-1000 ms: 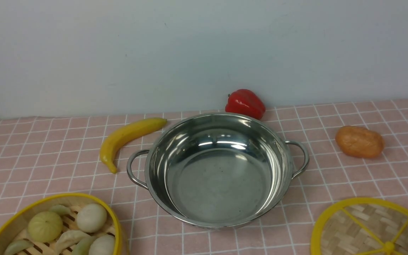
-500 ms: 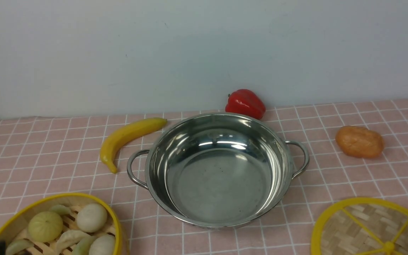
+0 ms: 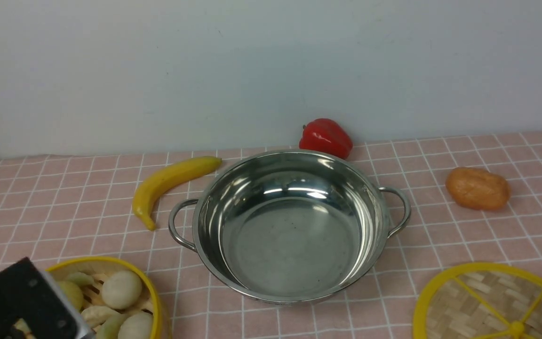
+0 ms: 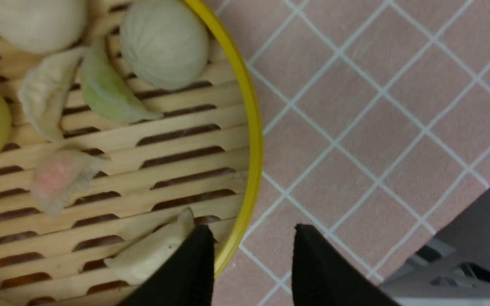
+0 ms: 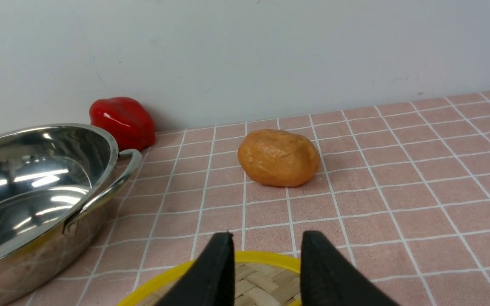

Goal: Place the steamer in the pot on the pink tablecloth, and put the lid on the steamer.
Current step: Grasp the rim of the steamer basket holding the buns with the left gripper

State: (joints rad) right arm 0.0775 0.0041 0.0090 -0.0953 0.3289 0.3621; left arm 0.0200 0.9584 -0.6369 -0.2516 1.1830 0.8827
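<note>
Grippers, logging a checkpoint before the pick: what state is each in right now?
Left gripper: open, jaws above the steamer rim, not gripping.
Right gripper: open, above the lid, holding nothing.

The right gripper hangs with its two black fingers apart and nothing between them, well above the table, short of the far edge of the lid (only its yellow rim and some weave show). On the pink tablecloth lies an orange potato-like lump. The pot sits off to one side, with a red pepper behind it against the wall.
</note>
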